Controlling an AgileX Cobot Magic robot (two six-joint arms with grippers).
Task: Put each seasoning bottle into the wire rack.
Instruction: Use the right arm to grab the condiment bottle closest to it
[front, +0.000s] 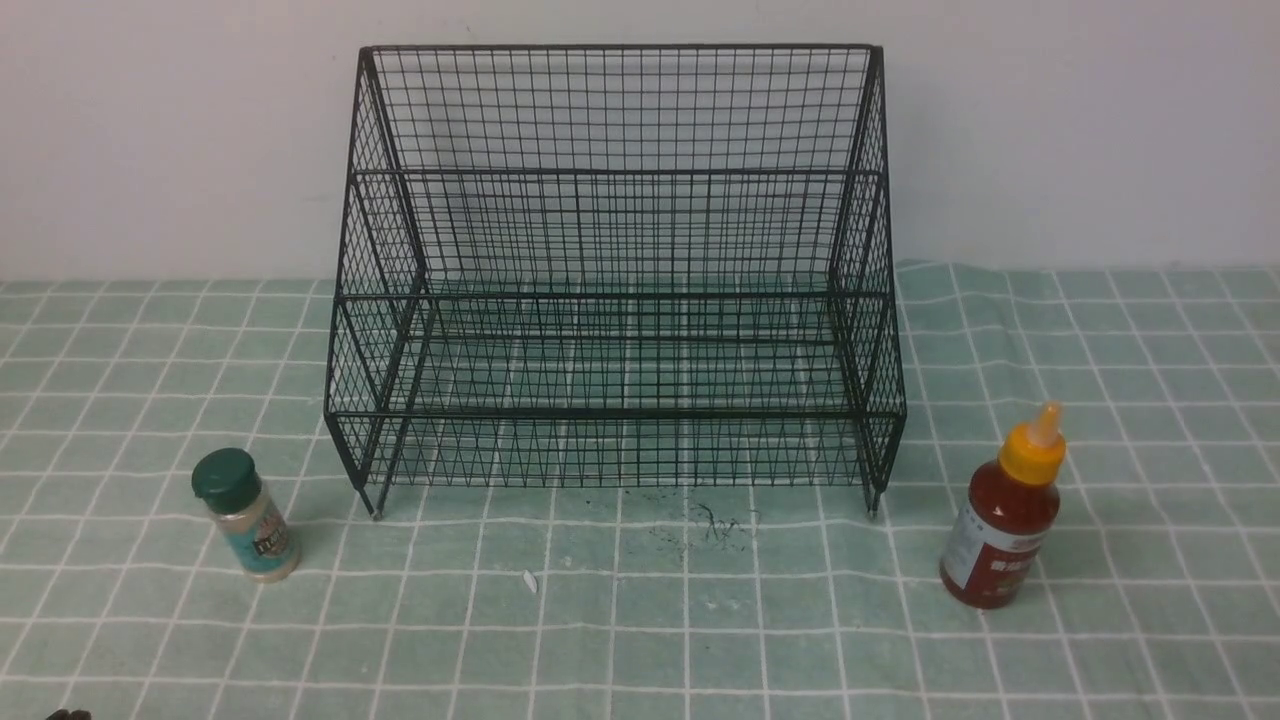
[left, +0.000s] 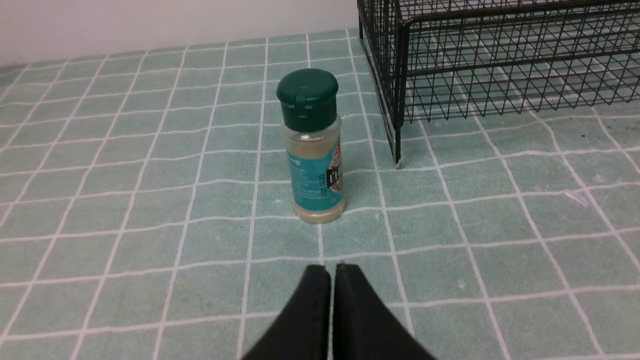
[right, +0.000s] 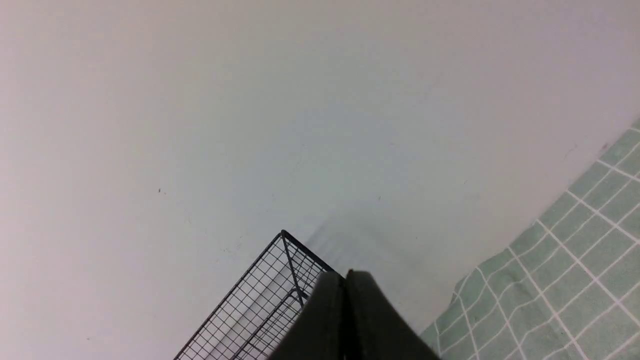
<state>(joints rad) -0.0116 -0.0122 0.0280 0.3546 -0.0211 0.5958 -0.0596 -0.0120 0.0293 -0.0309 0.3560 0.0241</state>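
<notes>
The left gripper (left: 332, 272) and the right gripper (right: 348, 277) both have their fingers pressed together, while beyond them the green-capped shaker (front: 247, 516) stands on the tablecloth (front: 620, 650) left of the wire rack (front: 615, 413) and the red sauce bottle (front: 1003, 510) stands to its right.

Checked cloth (front: 620, 640) (wall (front: 180, 140) behind, apparently).

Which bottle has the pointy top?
The red sauce bottle, to the right of the wire rack. Its orange top ends in a pointy tip; the little shaker has a flat green cap.
</notes>
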